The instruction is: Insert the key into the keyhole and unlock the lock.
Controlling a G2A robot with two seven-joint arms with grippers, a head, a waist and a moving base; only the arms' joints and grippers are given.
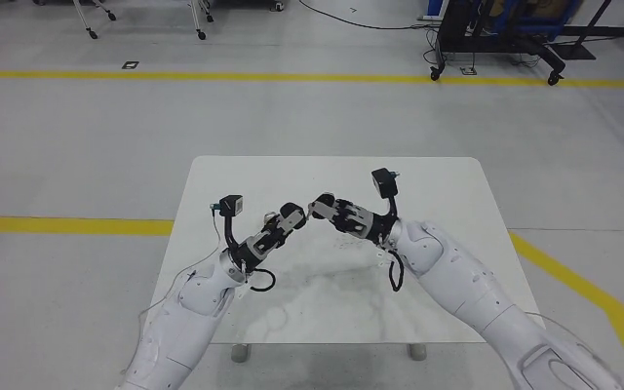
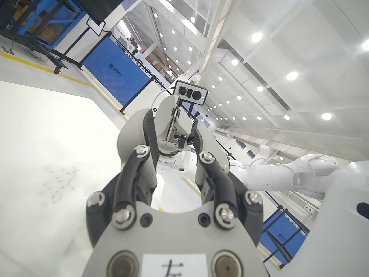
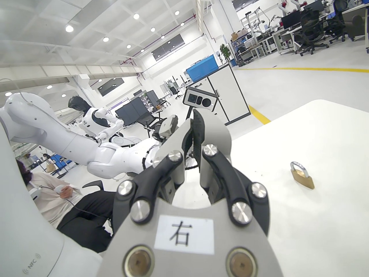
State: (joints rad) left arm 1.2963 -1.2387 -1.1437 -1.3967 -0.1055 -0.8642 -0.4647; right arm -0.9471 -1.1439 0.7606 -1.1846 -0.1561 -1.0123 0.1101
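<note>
LOCK: brass padlock with silver shackle [image 3: 301, 175] lies on white table [image 3: 317, 134], apart from right gripper [image 3: 193, 122] | RIGHT: nearly closed, pinching thin silver key [image 2: 172, 128] | LEFT: left gripper [image 2: 174, 145] partly open, empty

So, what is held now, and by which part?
The right gripper pinches a thin key; by which end cannot be told. The left gripper is open.

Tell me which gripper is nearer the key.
Right. The right gripper is shut on the key; the left gripper, open, faces it close by without gripping it.
</note>
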